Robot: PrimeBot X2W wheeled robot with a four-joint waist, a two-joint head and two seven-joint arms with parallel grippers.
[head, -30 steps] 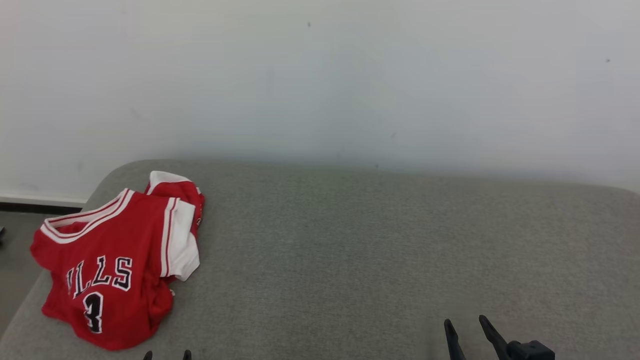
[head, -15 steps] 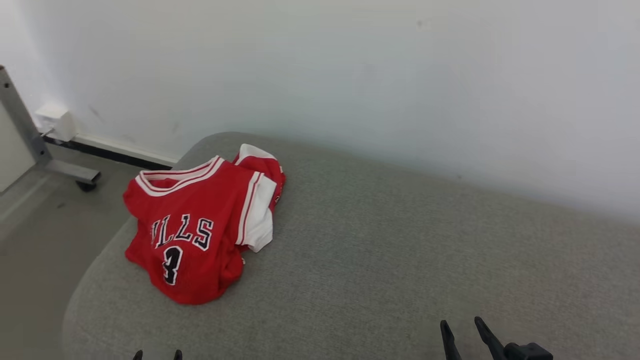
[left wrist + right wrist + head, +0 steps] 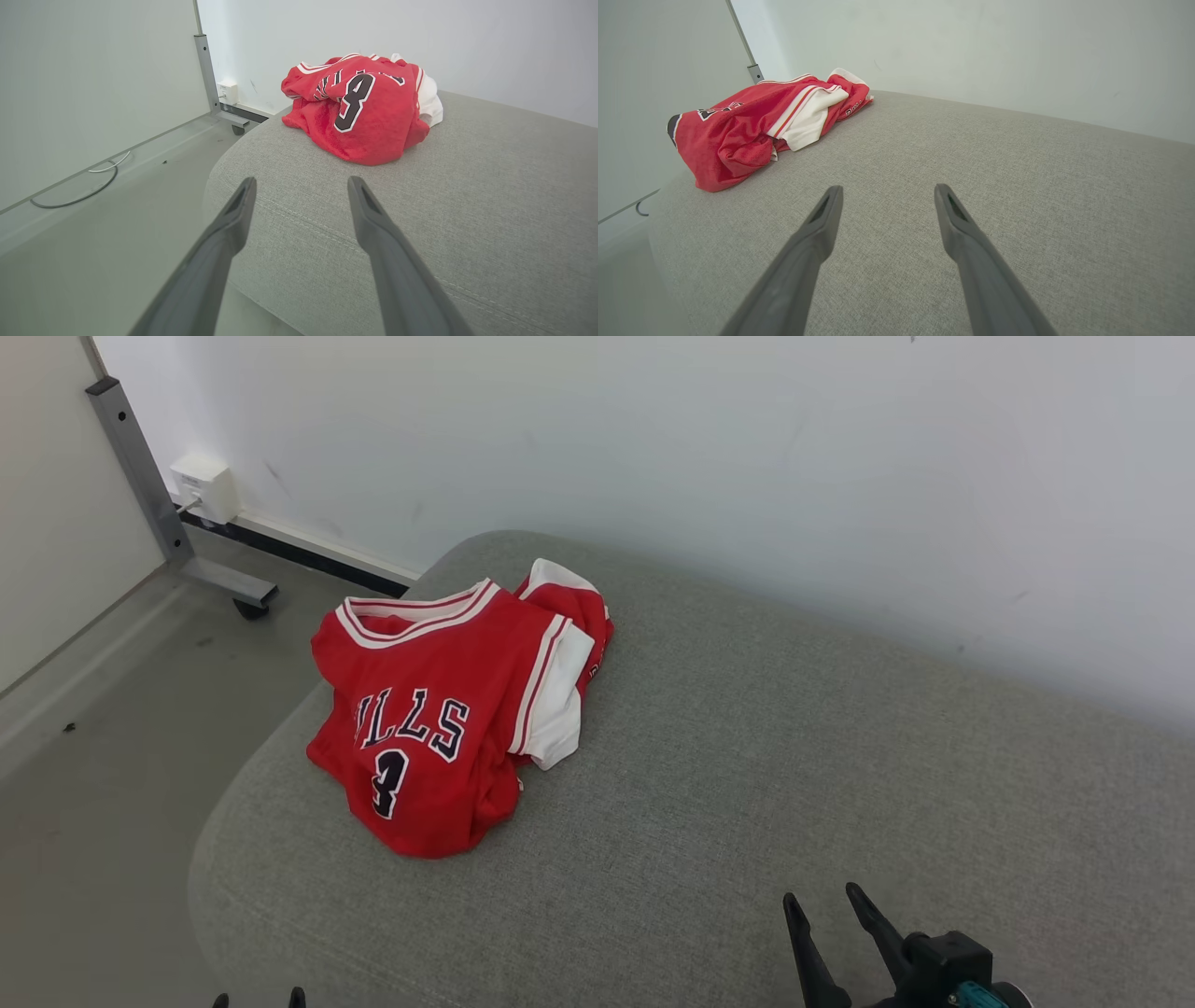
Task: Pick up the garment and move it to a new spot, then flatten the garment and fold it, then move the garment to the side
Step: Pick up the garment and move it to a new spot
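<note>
View shift: You are watching the head camera swing toward the robot's left, so the whole picture is sliding. The red Bulls jersey (image 3: 439, 709) is now sitting left of centre in the head frame rather than hugging its lower left edge. The jersey itself is not moving.
Garment: It is lying crumpled near the rounded left end of the grey upholstered cushion (image 3: 747, 784), with the number 3 facing up and a white-trimmed flap folding over its right side.
Task meaning: Nothing is being held yet. The turn is probably lining you up for the first pick, and every step is still waiting.
Left gripper (image 3: 259, 1001): Its fingers are standing spread and empty, with the tips just peeking in at the bottom left of the head frame. In the left wrist view it is pointing across the cushion's edge at the jersey, well apart from it.
Right gripper (image 3: 823, 898): It is also spread and empty, hovering over bare cushion at the lower right, well apart from the jersey.
</note>
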